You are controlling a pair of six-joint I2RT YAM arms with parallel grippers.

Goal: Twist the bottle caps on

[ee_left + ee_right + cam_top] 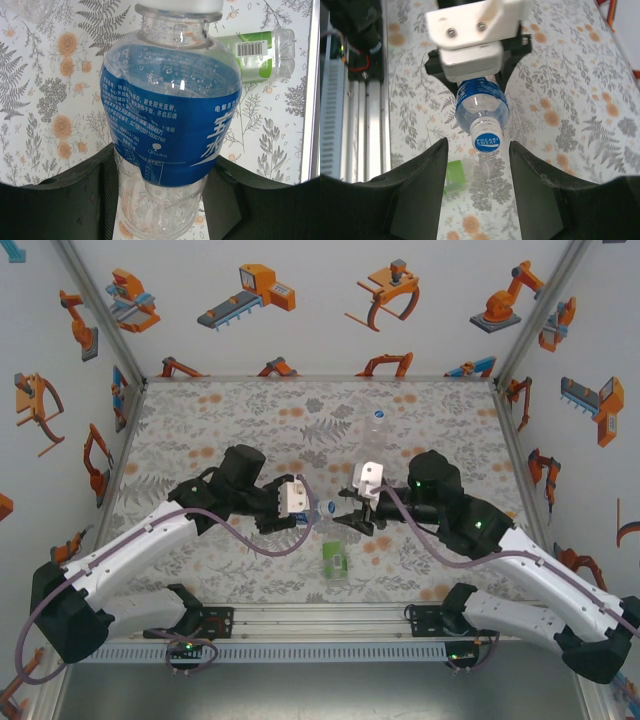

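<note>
Blue-labelled clear plastic bottle (320, 509) held sideways above the floral surface (220, 430), clamped in my left jaws | its small round white cap (486, 142) sits just beyond my right jaws, which stand apart, touching nothing | green-labelled plastic bottle (335, 558) lies on the surface just below.

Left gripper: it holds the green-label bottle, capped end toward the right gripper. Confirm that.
No: the left gripper holds the blue-label bottle, as the left wrist view shows. Its capped end does face the right gripper.
</note>
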